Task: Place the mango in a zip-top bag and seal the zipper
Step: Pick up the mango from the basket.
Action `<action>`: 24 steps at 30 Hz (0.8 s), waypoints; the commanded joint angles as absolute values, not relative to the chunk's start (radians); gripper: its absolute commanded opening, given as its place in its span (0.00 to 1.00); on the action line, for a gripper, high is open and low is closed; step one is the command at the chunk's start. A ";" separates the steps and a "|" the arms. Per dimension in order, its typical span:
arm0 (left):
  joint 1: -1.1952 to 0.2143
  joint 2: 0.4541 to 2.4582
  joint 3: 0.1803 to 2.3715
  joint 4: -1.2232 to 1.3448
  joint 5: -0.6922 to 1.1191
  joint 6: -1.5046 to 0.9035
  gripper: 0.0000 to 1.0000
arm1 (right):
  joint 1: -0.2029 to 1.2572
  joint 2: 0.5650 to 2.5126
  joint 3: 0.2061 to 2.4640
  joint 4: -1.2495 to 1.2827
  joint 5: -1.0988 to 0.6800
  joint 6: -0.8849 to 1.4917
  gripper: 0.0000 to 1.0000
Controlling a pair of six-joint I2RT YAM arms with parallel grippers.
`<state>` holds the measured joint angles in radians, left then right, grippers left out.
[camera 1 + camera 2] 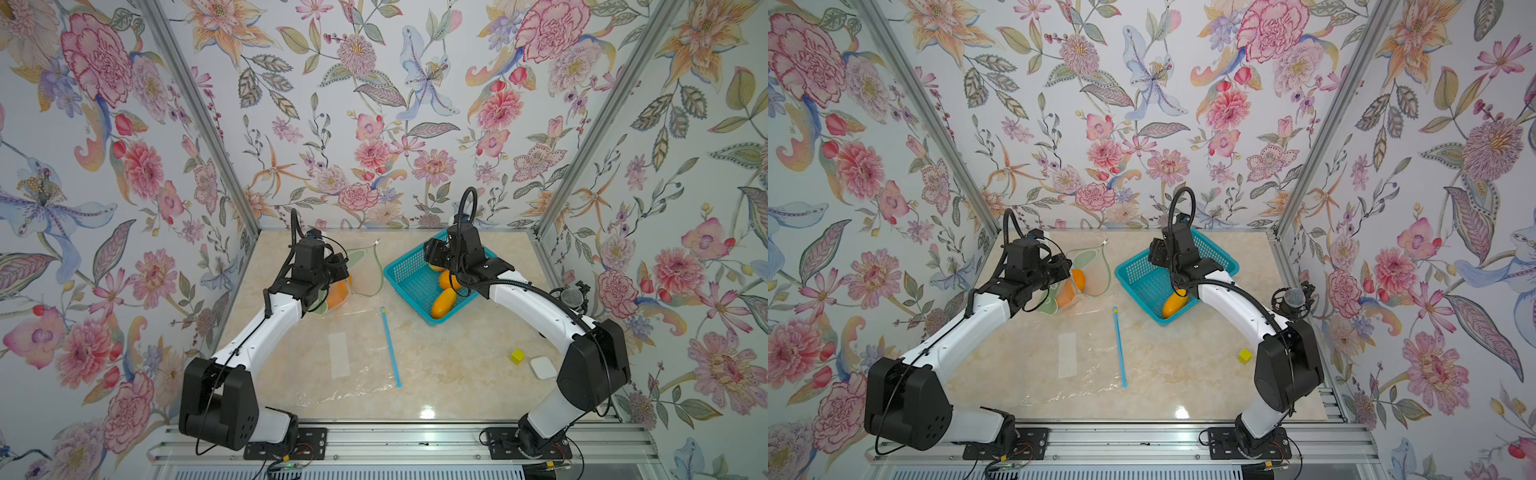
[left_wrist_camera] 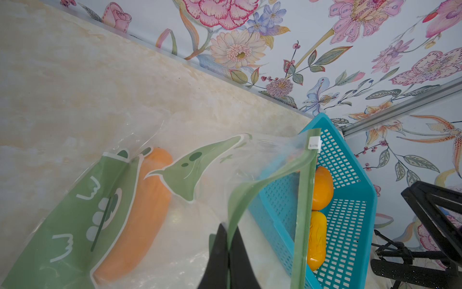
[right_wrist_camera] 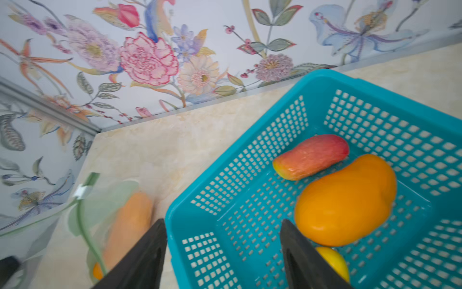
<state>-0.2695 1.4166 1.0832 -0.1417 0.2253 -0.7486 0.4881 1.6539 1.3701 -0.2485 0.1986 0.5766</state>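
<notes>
A zip-top bag [image 1: 368, 270] [image 2: 75, 212] printed in green lies at the back left of the table with an orange mango [image 1: 337, 293] [image 1: 1077, 279] [image 2: 140, 212] inside. Its mouth gapes and the white slider [image 2: 314, 143] sits at one end of the green zipper strip. My left gripper [image 2: 228, 239] is shut on one lip of that strip and holds it up. My right gripper [image 3: 223, 221] hangs open and empty over the back half of the turquoise basket [image 1: 409, 286] [image 3: 250, 155]. In the basket lie an orange mango [image 3: 347, 200], a red one [image 3: 312, 156] and a yellow one [image 3: 335, 262].
A second, clear bag [image 1: 349, 374] with a blue zipper [image 1: 390, 347] lies flat toward the front of the table. A yellow cube [image 1: 517, 356] and a white square pad [image 1: 543, 368] sit at the front right. A microphone [image 1: 572, 297] stands by the right wall.
</notes>
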 commanded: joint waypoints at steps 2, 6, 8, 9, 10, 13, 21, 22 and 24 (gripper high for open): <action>-0.279 1.439 1.106 -0.128 0.222 -0.755 0.00 | 0.421 1.730 1.344 -0.426 0.223 0.620 0.72; -0.279 1.437 1.108 -0.129 0.216 -0.750 0.00 | 0.378 1.809 1.373 -0.452 0.196 0.630 0.74; -0.279 1.436 1.109 -0.130 0.213 -0.749 0.00 | 0.362 1.849 1.383 -0.453 0.181 0.637 0.76; -0.279 1.437 1.109 -0.131 0.213 -0.747 0.00 | 0.356 1.864 1.389 -0.454 0.176 0.639 0.77; -0.278 1.437 1.111 -0.133 0.213 -0.746 0.00 | 0.351 1.880 1.396 -0.455 0.170 0.643 0.77; -0.278 1.439 1.111 -0.134 0.214 -0.746 0.00 | 0.335 1.926 1.424 -0.469 0.151 0.657 0.79; -0.278 1.439 1.110 -0.138 0.215 -0.738 0.00 | 0.315 2.044 1.523 -0.472 0.101 0.652 0.87; -0.279 1.438 1.109 -0.138 0.214 -0.737 0.00 | 0.313 2.056 1.534 -0.472 0.104 0.655 0.87; -0.278 1.434 1.106 -0.139 0.212 -0.736 0.00 | 0.307 2.075 1.551 -0.472 0.110 0.659 0.86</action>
